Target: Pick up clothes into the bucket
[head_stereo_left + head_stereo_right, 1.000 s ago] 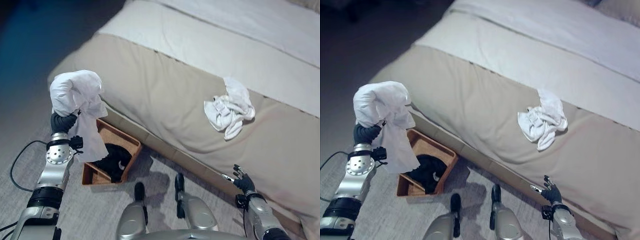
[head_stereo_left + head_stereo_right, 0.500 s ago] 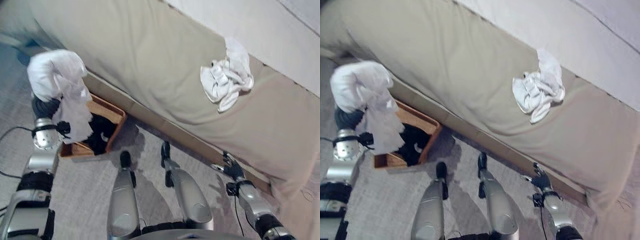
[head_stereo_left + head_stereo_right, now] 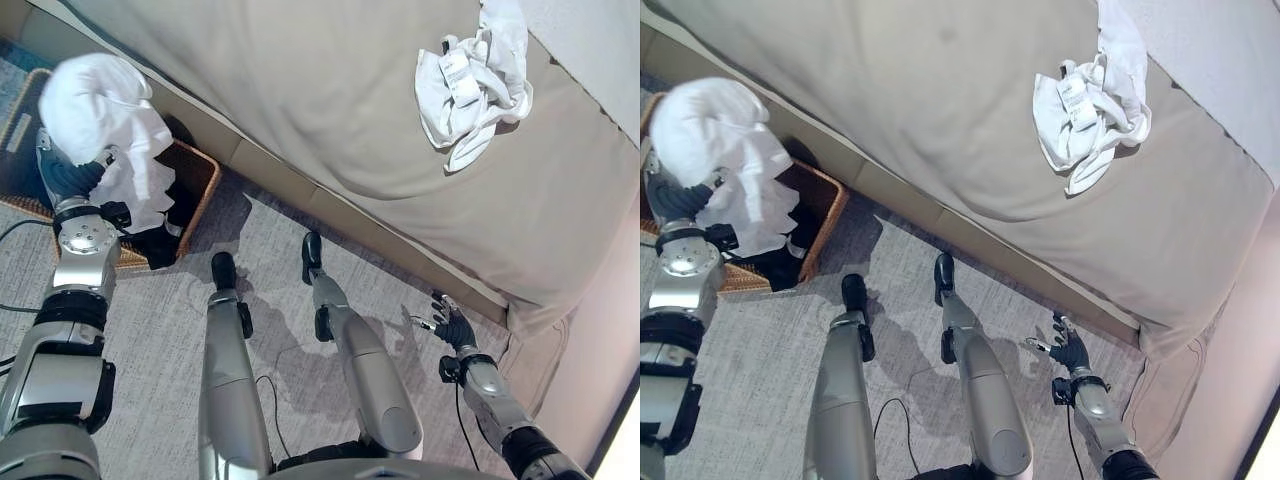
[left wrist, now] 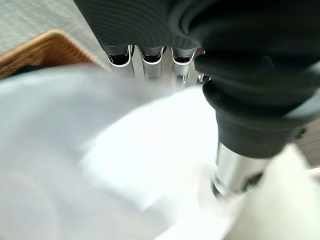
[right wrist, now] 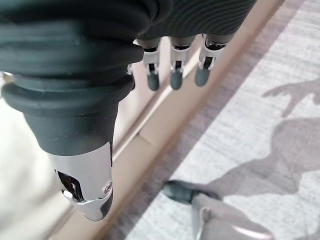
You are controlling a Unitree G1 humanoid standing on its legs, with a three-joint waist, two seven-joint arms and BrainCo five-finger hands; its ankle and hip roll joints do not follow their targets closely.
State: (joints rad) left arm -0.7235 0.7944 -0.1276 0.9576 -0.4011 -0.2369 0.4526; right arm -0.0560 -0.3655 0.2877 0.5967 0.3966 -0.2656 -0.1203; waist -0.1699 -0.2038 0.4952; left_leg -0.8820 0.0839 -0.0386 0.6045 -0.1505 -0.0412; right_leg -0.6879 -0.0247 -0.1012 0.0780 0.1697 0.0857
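Note:
A white garment [image 3: 100, 110] is bunched over my left hand [image 3: 68, 178] and hangs down from it above a brown wicker basket [image 3: 203, 178] on the floor by the bed. In the left wrist view the hand's fingers [image 4: 145, 60] and thumb are opening at the white cloth [image 4: 125, 165], letting it go. A dark garment [image 3: 160, 245] lies in the basket. Another crumpled white garment [image 3: 470, 85] lies on the beige bed cover [image 3: 300, 90]. My right hand [image 3: 450, 325] hangs low near the bed's base, its fingers [image 5: 172, 75] straight and holding nothing.
The bed's base board [image 3: 330, 215] runs diagonally along the grey carpet [image 3: 140, 360]. The basket stands against that board at the bed's left part. The bed's corner [image 3: 540, 310] is just beyond my right hand.
The whole picture has shifted as the camera tipped down towards the floor. My left hand has come down towards the basket and is opening to let the white garment go, and my right hand stays low.

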